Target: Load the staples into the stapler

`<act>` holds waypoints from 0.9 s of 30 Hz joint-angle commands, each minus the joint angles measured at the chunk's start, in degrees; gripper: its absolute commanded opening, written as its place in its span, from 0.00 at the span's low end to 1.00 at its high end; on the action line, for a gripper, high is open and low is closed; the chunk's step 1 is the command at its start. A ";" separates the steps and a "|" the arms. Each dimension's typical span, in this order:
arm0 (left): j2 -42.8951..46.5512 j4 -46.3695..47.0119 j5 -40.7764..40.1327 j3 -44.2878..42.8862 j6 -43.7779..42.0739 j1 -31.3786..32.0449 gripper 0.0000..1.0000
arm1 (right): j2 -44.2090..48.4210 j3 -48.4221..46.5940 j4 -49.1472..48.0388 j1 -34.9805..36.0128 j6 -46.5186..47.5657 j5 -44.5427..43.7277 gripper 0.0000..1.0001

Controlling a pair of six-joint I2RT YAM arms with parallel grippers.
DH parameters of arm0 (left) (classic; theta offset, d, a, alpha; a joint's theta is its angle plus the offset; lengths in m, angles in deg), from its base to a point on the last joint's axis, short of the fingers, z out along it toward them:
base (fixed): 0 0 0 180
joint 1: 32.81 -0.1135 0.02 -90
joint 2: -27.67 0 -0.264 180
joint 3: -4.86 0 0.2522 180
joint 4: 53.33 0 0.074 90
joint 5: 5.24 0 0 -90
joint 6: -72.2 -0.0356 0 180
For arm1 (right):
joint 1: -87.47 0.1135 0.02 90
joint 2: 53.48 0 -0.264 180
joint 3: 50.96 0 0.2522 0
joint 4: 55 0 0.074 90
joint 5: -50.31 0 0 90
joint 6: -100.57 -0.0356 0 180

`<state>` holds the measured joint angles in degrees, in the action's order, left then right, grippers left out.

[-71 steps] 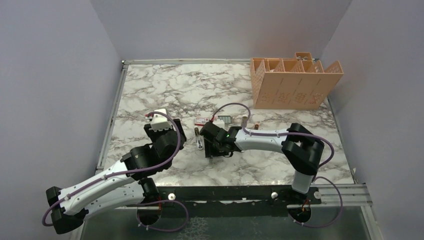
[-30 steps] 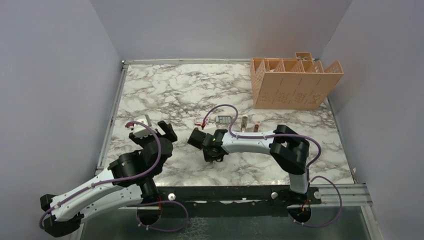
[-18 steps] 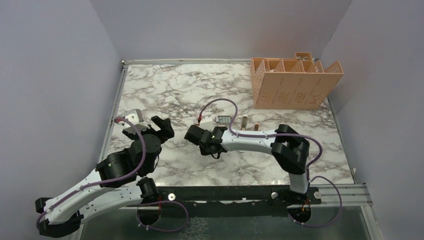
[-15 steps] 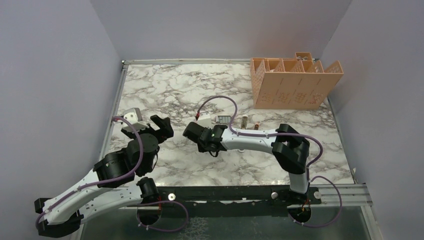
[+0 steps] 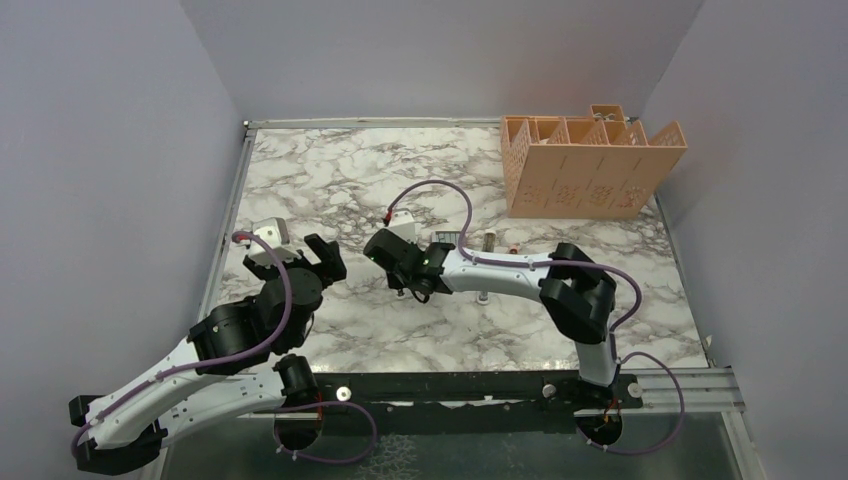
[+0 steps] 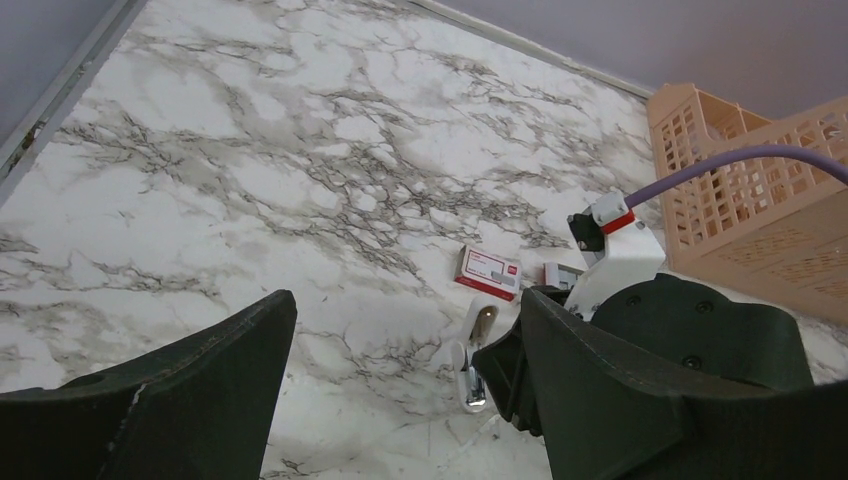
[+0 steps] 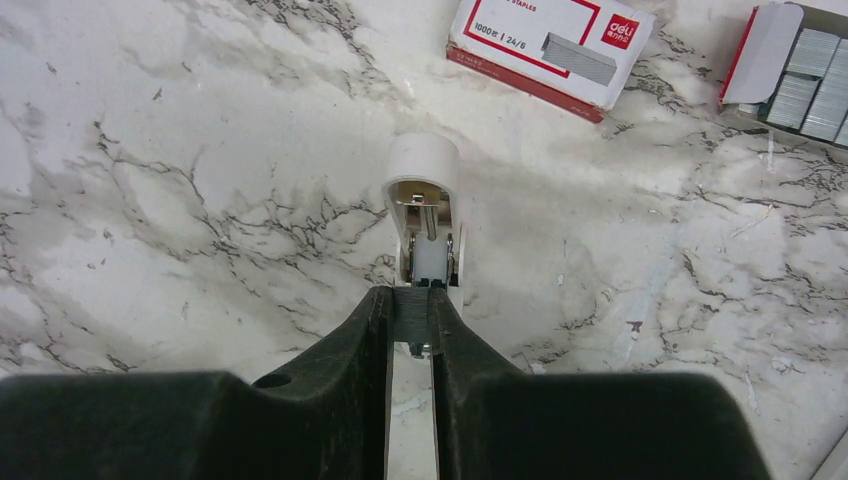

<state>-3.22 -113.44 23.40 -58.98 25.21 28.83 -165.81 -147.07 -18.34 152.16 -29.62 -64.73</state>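
Observation:
The white stapler (image 7: 425, 215) lies open on the marble, its metal channel facing up. My right gripper (image 7: 411, 300) is shut on a short grey strip of staples (image 7: 411, 316), held at the near end of that channel. More staples (image 7: 815, 85) sit in a small tray beside the red-and-white box (image 7: 548, 50). In the top view the right gripper (image 5: 408, 285) covers the stapler. My left gripper (image 6: 407, 300) is open and holds nothing, left of the stapler (image 6: 477, 358) and apart from it.
An orange slotted organizer (image 5: 590, 165) stands at the back right. Two small objects (image 5: 489, 241) lie right of the staple tray (image 5: 445, 238). The right arm's cable loops above the box. A metal rail (image 5: 225, 240) runs along the table's left edge.
The right gripper, now shut on the strip, has moved away from the arm bases and slightly left. The left arm swung left early on and has since held still, open.

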 commanded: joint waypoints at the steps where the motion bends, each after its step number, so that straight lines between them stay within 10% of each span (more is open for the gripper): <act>1: 0.60 -1.55 -1.39 -0.87 1.16 0.40 0.83 | -2.29 -1.14 -2.62 -0.09 1.50 -2.81 0.21; 27: -0.63 -1.56 -1.39 -0.28 2.00 0.40 0.83 | -4.06 -0.06 -3.34 -0.28 1.69 -1.17 0.21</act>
<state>-3.46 -114.03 23.38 -58.98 26.93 28.83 -168.67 -147.07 -20.15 152.11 -28.30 -65.56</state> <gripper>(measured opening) 0.833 0.211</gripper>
